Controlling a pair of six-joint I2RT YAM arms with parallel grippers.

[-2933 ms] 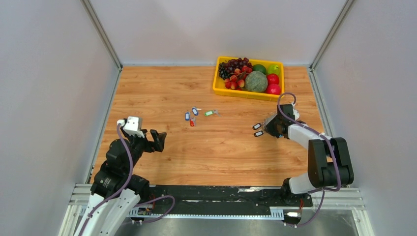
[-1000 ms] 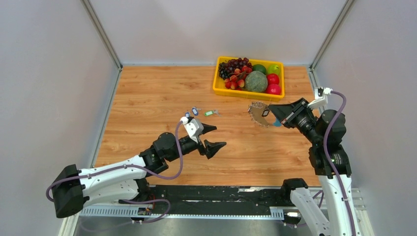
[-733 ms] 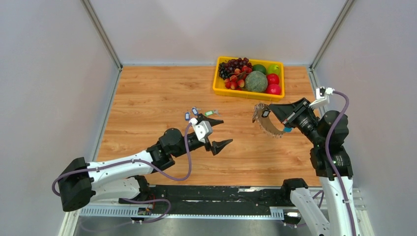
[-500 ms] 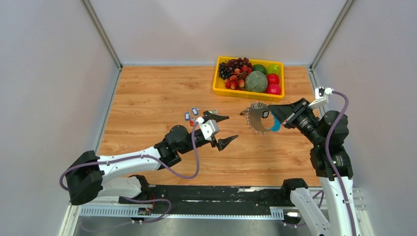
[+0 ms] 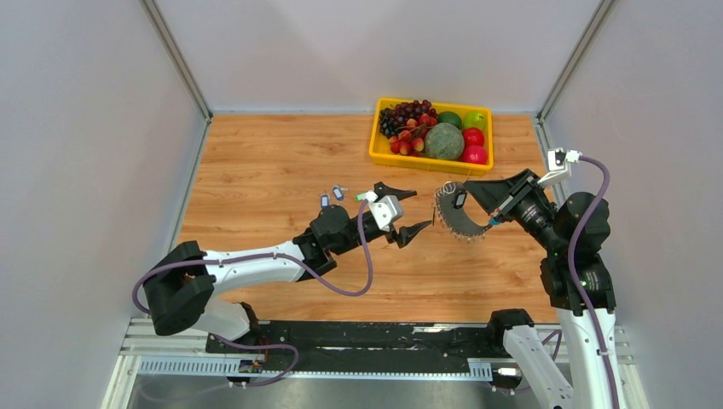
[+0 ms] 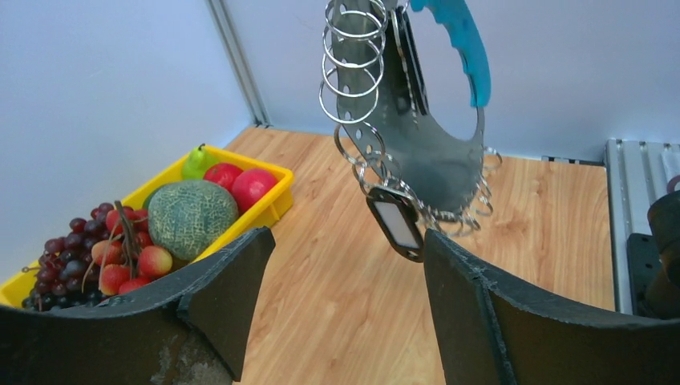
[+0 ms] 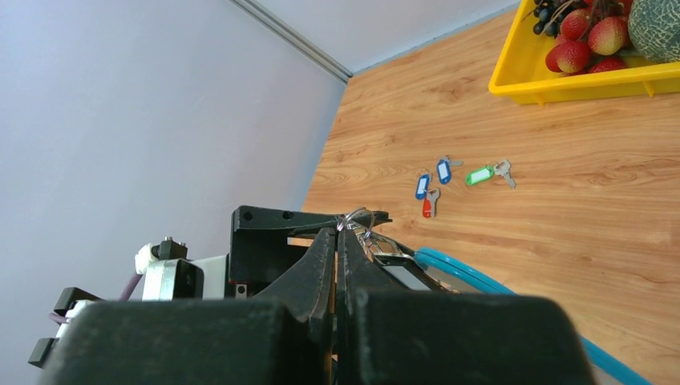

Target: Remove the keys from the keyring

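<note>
L pincer [image 5: 420, 210] has pushed further right, now spread wide just beside keyring [image 5: 458, 219], which R pincer [image 5: 473, 191] clamps aloft mid-right so black-tag key [image 6: 397, 224] dangles free for plucking; other keys [image 5: 338, 193] lie on surface [image 5: 256, 162], centre-left.

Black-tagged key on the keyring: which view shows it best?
Left wrist: the black-tagged key hangs close and unblocked from the keyring. Top external shows just a dark speck; right wrist, only part of its tag beside the right claw.
</note>
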